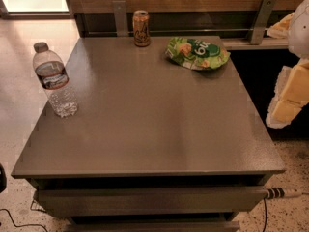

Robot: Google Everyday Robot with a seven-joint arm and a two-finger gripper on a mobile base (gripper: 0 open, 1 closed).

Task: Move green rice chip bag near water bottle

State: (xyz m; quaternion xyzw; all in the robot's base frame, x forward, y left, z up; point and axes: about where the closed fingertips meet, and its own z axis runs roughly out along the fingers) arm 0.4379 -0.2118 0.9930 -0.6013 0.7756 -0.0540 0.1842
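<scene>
The green rice chip bag lies flat at the far right of the grey table top, crinkled, with its dark green logo facing up. The water bottle stands upright near the table's left edge, clear with a grey-white cap and a dark red-and-white label. The bag and the bottle are far apart, almost the table's whole width. My gripper, white with yellow parts, hangs at the right edge of the view, beyond the table's right side and to the right of the bag. It touches nothing.
An orange-tan drink can stands upright at the table's far edge, left of the bag. A wooden wall with metal brackets runs behind the table. A drawer front sits below the table top. Cables lie on the floor at bottom left and right.
</scene>
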